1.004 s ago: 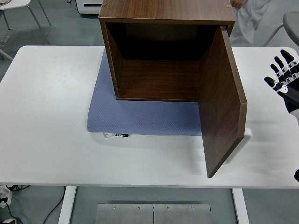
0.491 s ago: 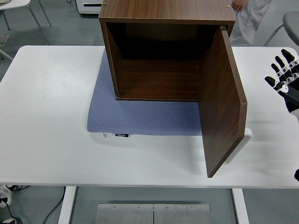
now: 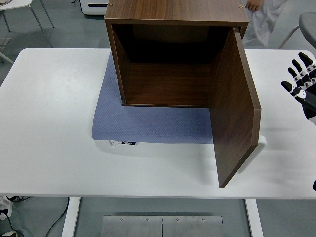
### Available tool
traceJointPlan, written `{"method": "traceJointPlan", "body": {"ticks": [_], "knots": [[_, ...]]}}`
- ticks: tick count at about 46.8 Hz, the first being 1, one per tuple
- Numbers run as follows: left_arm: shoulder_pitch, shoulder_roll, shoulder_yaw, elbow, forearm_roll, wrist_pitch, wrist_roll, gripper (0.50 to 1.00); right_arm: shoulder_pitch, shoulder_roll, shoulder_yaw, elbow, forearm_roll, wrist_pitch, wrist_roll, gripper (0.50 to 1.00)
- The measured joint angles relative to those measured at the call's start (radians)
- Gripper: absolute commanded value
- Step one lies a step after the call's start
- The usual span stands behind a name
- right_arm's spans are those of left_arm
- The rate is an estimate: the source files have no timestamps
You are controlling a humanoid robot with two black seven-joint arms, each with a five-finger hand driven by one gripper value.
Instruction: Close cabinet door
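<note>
The right hand (image 3: 302, 81) has been held still, fingers spread and empty, positioned beside the open cabinet door (image 3: 234, 111) for pushing.

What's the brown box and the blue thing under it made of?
The cabinet and its open door look like dark wood, or board with a wood-look surface: grain lines show, finish matte. The blue mat looks like soft rubber or foam with a dotted texture.
</note>
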Motion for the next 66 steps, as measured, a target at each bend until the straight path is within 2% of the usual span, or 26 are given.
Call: {"method": "traceJointPlan", "body": {"ticks": [22,32,45,54,66], "knots": [[0.0,0.0,0.0,0.0,0.0,0.0,0.0,1.0,-0.004,-0.001,0.006,0.001,0.0,0.0,0.0,1.0],[0.0,0.0,0.0,0.0,0.0,0.0,0.0,1.0,0.004,-0.026,0.003,0.006,-0.001,0.005,0.0,1.0],[0.0,0.0,0.0,0.0,0.0,0.0,0.0,1.0,-0.009,-0.089,-0.005,0.023,-0.007,0.073,0.0,1.0],[0.0,0.0,0.0,0.0,0.0,0.0,0.0,1.0,-0.069,-0.115,-0.008,0.041,-0.02,0.136,0.0,1.0],[0.0,0.0,0.0,0.0,0.0,0.0,0.0,1.0,-0.165,-0.145,-0.003,0.105,-0.12,0.205,0.0,1.0]]}}
